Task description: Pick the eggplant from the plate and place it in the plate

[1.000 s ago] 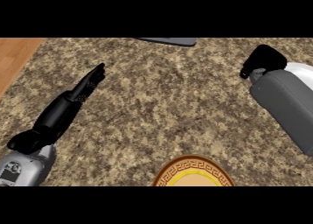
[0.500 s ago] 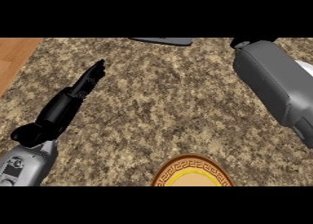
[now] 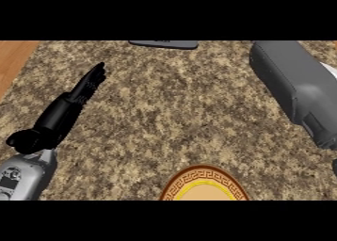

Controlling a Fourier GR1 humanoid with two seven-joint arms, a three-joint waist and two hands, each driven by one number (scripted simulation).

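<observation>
- No eggplant shows anywhere in the head view.
- A plate (image 3: 203, 185) with a patterned brown rim sits at the counter's (image 3: 185, 108) near edge.
- The left hand (image 3: 68, 107) lies at left, fingers straight and released.
- Only the right forearm (image 3: 300, 89) shows; its fingers cannot be told.
- A dark grey object (image 3: 164, 44) lies at the far edge.

Left hand (image 3: 60, 115) flat, fingers straight — right forearm (image 3: 300, 89) stretched forward

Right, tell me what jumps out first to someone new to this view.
The big grey right forearm slants across the upper right, its hand out of view. The left robot hand lies at the left, fingers straight. A plate with a patterned brown rim peeks in at the bottom edge of the speckled counter.
</observation>
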